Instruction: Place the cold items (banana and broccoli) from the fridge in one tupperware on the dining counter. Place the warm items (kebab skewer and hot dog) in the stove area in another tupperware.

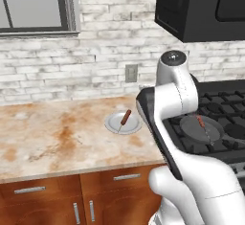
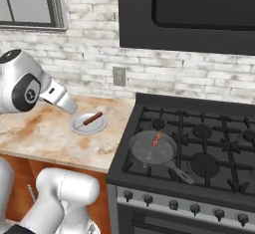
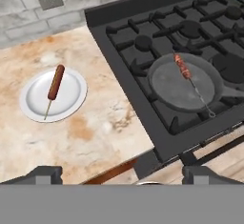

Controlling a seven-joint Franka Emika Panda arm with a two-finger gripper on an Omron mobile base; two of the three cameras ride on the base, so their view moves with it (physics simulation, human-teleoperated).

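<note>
Your gripper is hanging with fingers spread wide and holding nothing. The hot dog is lying on the round plate, left of frame; the kebab skewer is lying in the pan, right. Both are thin, so you are risking a pinch that is sliding off

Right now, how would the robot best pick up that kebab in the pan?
Probably from straight above, pinching the meaty end of the kebab skewer. It lies flat in the shallow pan; the meat is its thickest part, the bare wire too thin. The open gripper should close across it.
</note>
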